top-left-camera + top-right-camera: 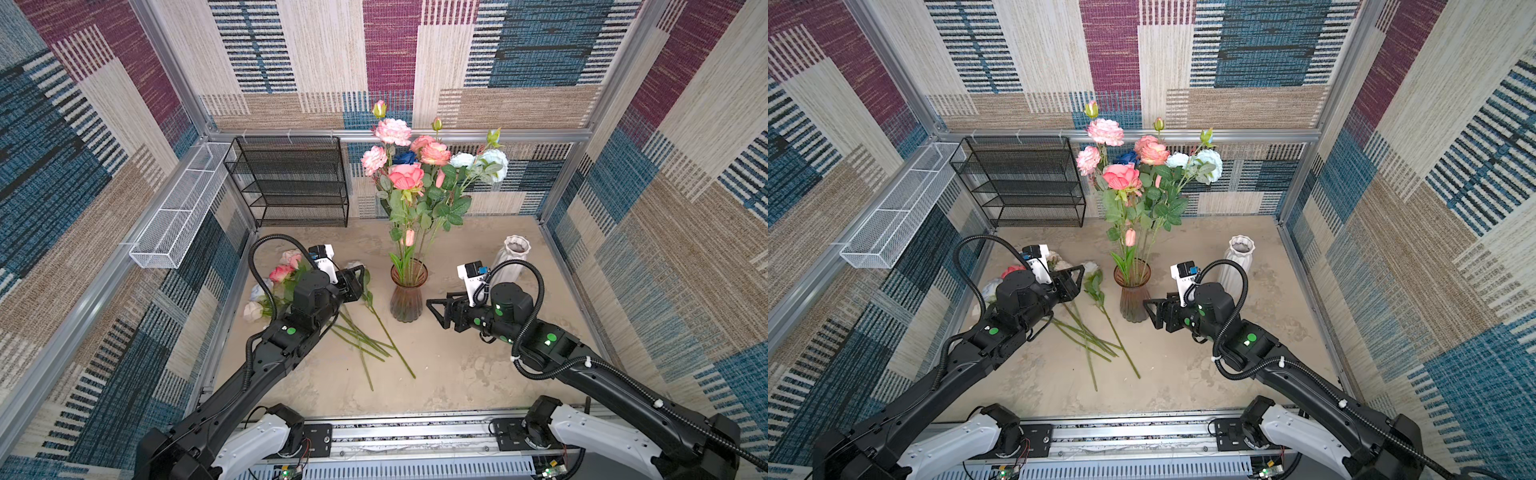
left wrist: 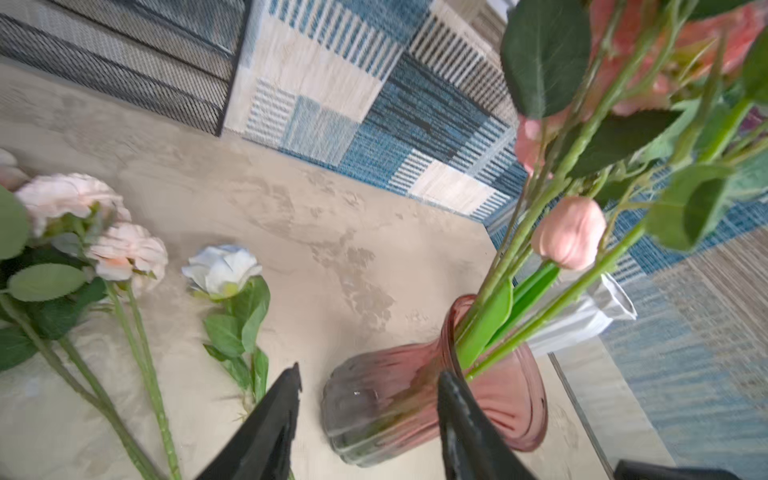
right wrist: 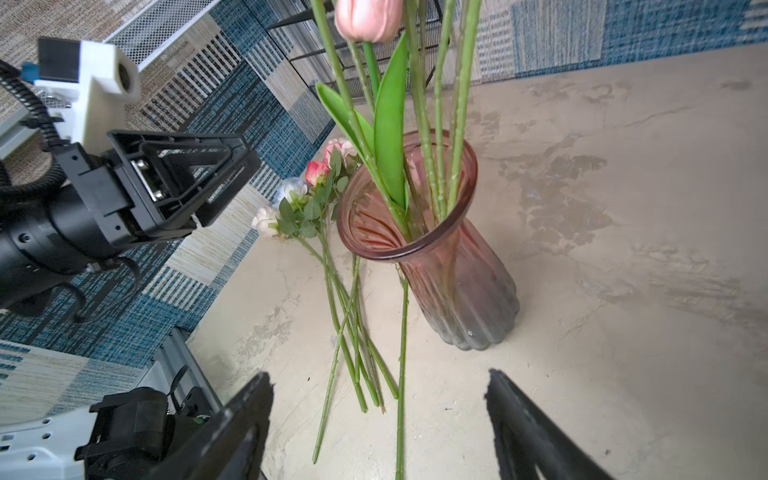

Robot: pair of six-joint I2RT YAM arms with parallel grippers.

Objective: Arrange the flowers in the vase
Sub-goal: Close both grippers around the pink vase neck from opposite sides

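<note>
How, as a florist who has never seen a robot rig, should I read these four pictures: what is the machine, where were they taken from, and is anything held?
Two black robot arms reach in from the near edge of a beige table. Two pictures look down from two overhead cameras; the other two come from cameras on the arms' wrists. A pink-tinted ribbed glass vase already holds a tall bouquet of pink, peach, white and blue flowers. More long-stemmed flowers lie loose on the table beside it, and a white ribbed vase stands behind the right arm without flowers. The left gripper and the right gripper both stand open, holding nothing.
</note>
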